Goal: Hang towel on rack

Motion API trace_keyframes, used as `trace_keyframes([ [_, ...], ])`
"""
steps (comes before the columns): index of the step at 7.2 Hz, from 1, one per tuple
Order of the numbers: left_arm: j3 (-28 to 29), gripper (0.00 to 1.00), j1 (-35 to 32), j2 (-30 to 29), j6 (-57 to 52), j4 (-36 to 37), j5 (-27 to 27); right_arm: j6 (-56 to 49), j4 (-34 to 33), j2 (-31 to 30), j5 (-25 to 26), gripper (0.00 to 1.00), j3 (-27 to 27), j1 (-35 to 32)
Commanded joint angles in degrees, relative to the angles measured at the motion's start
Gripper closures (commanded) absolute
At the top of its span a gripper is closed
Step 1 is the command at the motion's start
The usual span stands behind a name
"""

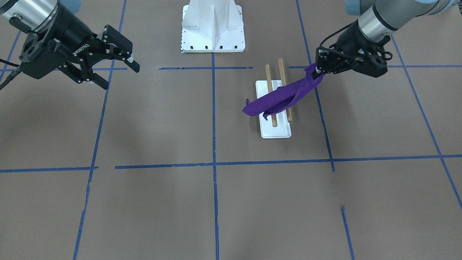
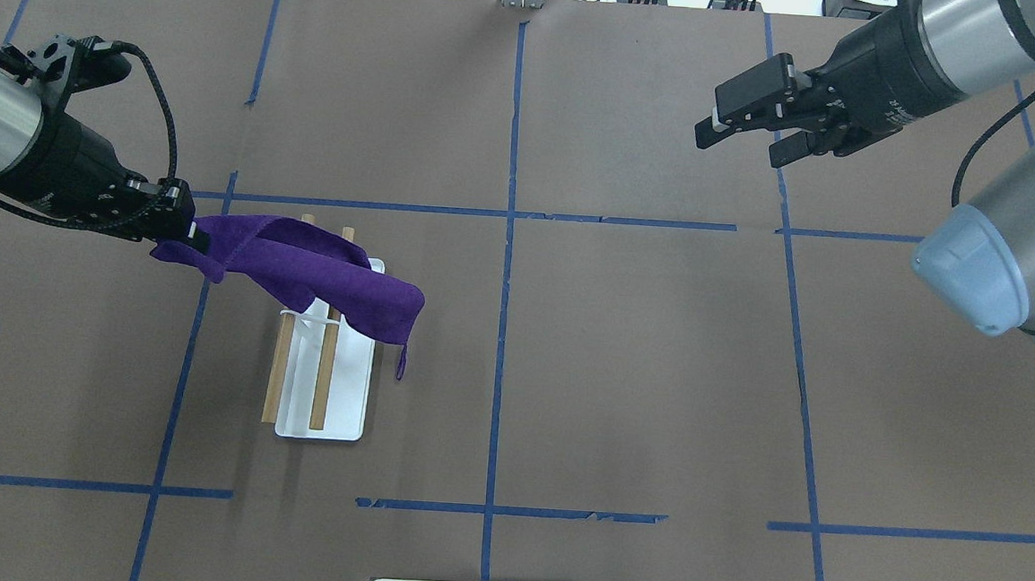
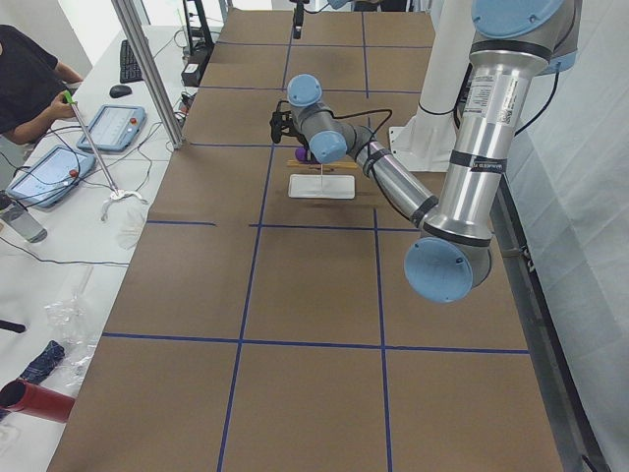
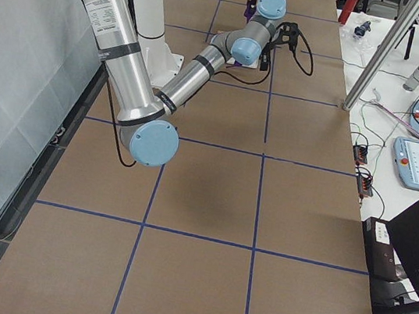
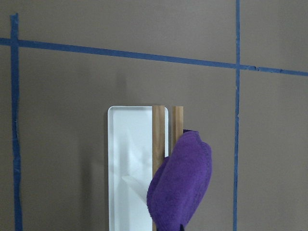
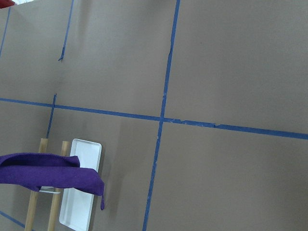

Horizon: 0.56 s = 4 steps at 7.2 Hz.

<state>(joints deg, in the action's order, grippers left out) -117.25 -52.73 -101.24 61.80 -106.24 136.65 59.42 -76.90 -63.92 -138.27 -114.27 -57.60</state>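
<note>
Left tool (image 2: 190, 233) pinches towel (image 2: 303, 268) corner, holding it stretched over rack (image 2: 347, 397) dowels for draping. Right tool (image 2: 740, 145) gapes wide, empty, parked away.

Brown table (image 2: 620, 378), blue tape grid (image 2: 502, 325); rack (image 2: 335, 405), white pedestal (image 1: 213, 25) on it

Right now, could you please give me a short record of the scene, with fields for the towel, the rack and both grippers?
towel: purple, stretched across both dowels; one end held, the other end hanging free past the rack
rack: white, two parallel wooden dowels, stands on the table
left gripper: shut on the towel, beside the rack
right gripper: open, empty, far from the rack
task state: towel not yet released
</note>
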Motion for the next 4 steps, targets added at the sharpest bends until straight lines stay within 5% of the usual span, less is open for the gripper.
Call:
trace_keyframes([
  [1, 1.23, 1.00, 0.08, 1.12, -0.80, -0.02, 0.02, 0.00, 0.00, -0.15, 0.01, 0.00, -0.17, -0.15],
  [2, 3.41, 0.66, 0.34, 0.78, -0.80, -0.02, -0.07, 0.00, 0.00, -0.15, 0.01, 0.00, -0.17, -0.23],
  [4, 6.50, 0.18, 0.43, 1.04, -0.80, -2.38, 0.02, 0.00, 0.00, -0.15, 0.01, 0.00, -0.26, -0.41],
])
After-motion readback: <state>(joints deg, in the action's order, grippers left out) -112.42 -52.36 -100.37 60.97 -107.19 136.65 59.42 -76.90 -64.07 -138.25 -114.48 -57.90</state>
